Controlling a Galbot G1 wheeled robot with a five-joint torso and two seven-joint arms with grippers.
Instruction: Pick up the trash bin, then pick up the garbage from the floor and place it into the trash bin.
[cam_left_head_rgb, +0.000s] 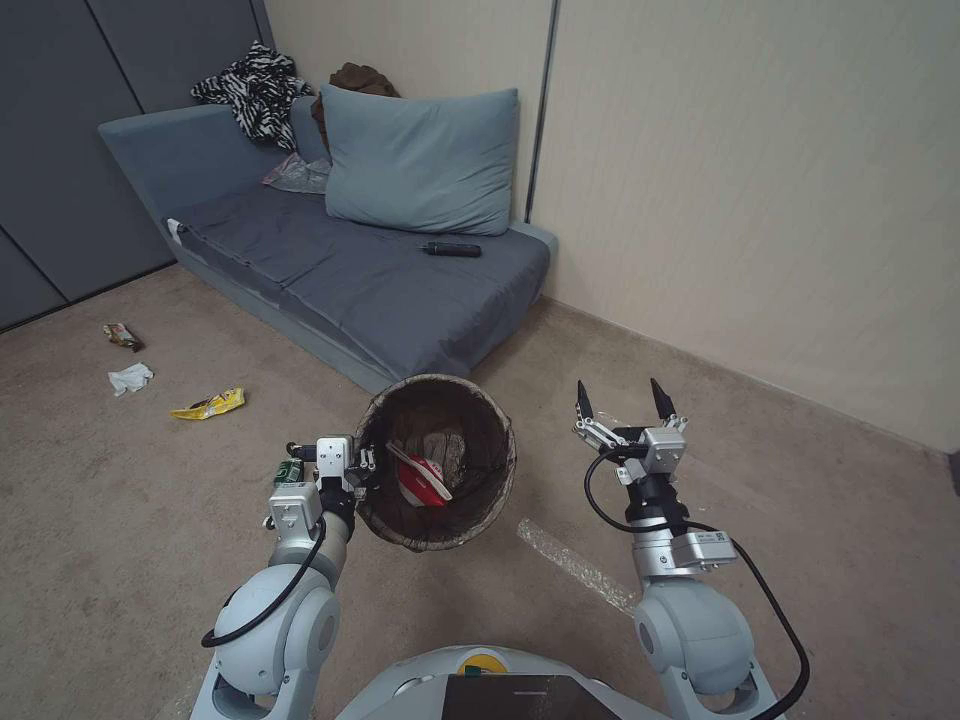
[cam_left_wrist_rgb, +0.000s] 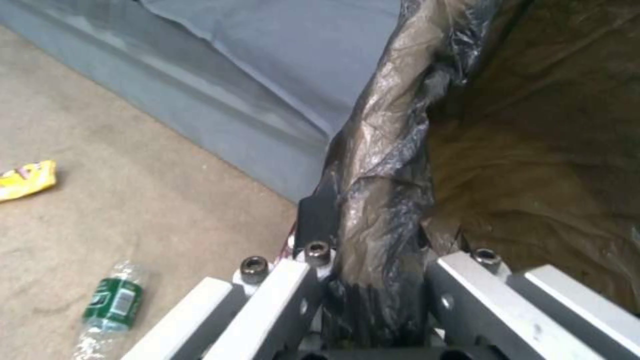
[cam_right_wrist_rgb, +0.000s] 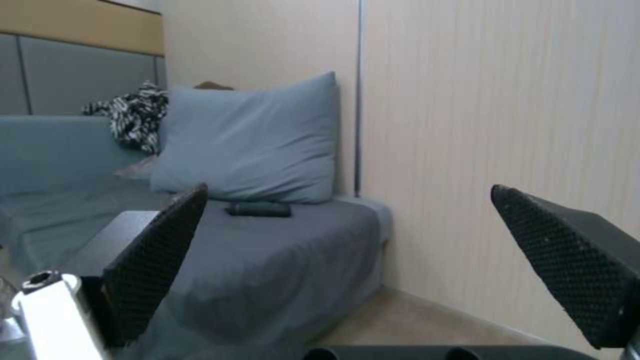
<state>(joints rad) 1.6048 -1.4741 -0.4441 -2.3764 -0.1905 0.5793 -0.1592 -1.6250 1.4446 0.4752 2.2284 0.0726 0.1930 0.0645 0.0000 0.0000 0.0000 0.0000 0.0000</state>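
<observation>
The trash bin (cam_left_head_rgb: 440, 381), a round bucket lined with a dark brown bag, hangs above the carpet in front of me. My left gripper (cam_left_head_rgb: 367, 463) is shut on its near-left rim; in the left wrist view the left gripper (cam_left_wrist_rgb: 373, 240) pinches the crinkled liner (cam_left_wrist_rgb: 393, 150). A red-and-white packet lies inside the bin. Garbage on the floor: a green-labelled bottle (cam_left_head_rgb: 289, 472) (cam_left_wrist_rgb: 113, 302) beside my left wrist, a yellow wrapper (cam_left_head_rgb: 208, 404) (cam_left_wrist_rgb: 27, 180), a white tissue (cam_left_head_rgb: 130, 378) and a dark wrapper (cam_left_head_rgb: 122, 336). My right gripper (cam_left_head_rgb: 620, 400) (cam_right_wrist_rgb: 348, 189) is open and holds nothing, right of the bin.
A grey sofa (cam_left_head_rgb: 380, 290) stands close behind the bin, with a blue pillow (cam_left_head_rgb: 420, 160), a black remote (cam_left_head_rgb: 452, 249) and a zebra-striped cloth (cam_left_head_rgb: 255, 95). The beige wall (cam_left_head_rgb: 760, 200) runs along the right. Open carpet lies to the left and right.
</observation>
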